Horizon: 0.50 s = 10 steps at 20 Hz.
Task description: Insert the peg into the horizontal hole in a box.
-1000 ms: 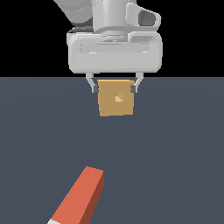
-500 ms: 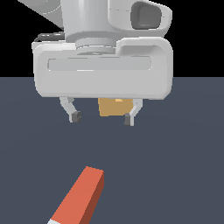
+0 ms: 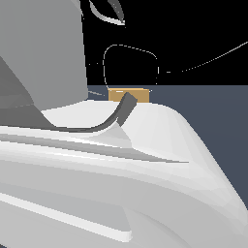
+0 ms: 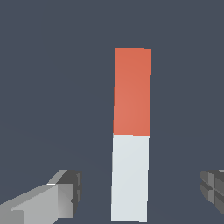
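Peg [image 4: 130, 133] lies flat on table [image 4: 52, 87], ungrasped; gripper [image 4: 142, 194] open, fingers straddling its white end. Box [image 3: 129, 94] mostly hidden; grasp and insertion remain.

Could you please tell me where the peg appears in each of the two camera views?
Exterior view: the peg is not visible; the arm's pale body fills most of the picture, with only the box showing behind it.
Wrist view: the peg lies on the floor between the open tool's fingers, untouched.
Shared landmark: the dark grey-blue floor.
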Each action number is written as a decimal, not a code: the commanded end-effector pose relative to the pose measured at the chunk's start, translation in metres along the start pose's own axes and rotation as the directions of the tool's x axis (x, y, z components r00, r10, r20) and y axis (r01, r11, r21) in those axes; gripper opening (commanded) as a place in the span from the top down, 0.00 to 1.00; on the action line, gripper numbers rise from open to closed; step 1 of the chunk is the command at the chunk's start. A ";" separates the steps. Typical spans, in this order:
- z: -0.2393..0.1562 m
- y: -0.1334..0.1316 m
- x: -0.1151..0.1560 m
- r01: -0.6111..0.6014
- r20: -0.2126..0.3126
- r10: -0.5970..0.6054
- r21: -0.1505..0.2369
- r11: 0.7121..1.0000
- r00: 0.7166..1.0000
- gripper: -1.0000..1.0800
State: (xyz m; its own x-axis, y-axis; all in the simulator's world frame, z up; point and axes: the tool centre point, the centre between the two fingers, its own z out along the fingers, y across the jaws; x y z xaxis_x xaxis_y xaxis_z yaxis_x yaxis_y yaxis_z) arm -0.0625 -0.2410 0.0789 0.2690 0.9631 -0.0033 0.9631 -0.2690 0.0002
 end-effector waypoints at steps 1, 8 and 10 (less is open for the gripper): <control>0.007 -0.002 -0.016 -0.016 -0.001 0.016 0.000 1.000 1.000 0.04; 0.012 -0.003 -0.028 -0.028 -0.003 0.028 0.000 1.000 1.000 0.04; 0.011 -0.002 -0.027 -0.027 -0.003 0.027 0.000 1.000 1.000 0.04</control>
State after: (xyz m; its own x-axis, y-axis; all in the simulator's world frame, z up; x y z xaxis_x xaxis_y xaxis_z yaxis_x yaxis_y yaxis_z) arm -0.0729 -0.2674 0.0672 0.2965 0.9550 -0.0005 0.9550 -0.2965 -0.0005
